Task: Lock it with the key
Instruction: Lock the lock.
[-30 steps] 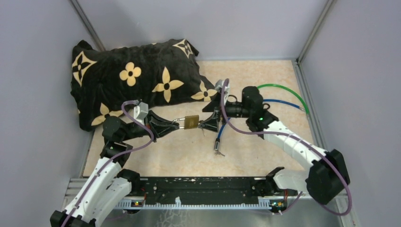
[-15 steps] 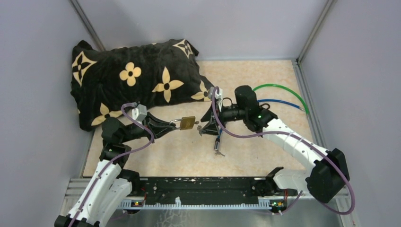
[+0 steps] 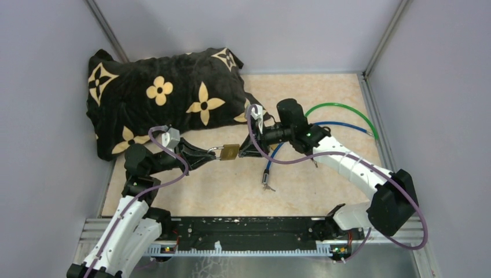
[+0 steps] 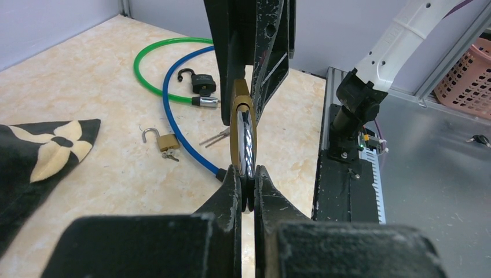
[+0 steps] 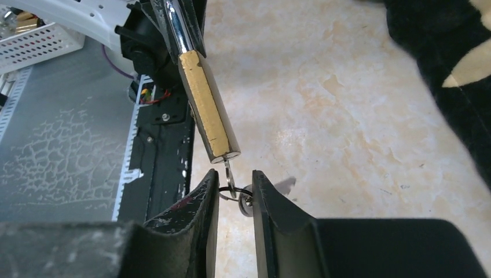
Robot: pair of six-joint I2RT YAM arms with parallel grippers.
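A brass padlock point(image 3: 230, 152) hangs level above the table between my two arms. My left gripper point(image 3: 215, 152) is shut on its steel shackle point(image 4: 247, 152), gripped right at the fingertips point(image 4: 231, 184). In the right wrist view the padlock body point(image 5: 207, 104) points down at my right gripper point(image 5: 233, 185). A key point(image 5: 228, 171) sticks out of the lock's bottom end. Its ring point(image 5: 234, 192) and a second hanging key point(image 5: 246, 204) lie between the right jaws. Those jaws stand a narrow gap apart on either side of the key, with the ring spanning the gap.
A black cushion with cream flowers point(image 3: 168, 98) lies at the back left. Green point(image 3: 347, 109) and blue point(image 3: 272, 157) cable loops lie on the table, with a black padlock point(image 4: 202, 87), a small open brass padlock point(image 4: 164, 141) and loose keys point(image 3: 267, 186). Walls stand on both sides.
My right gripper swung left toward the padlock's key end and its jaws narrowed from wide open to a small gap around the key. The left arm shifted slightly left and kept its grip.
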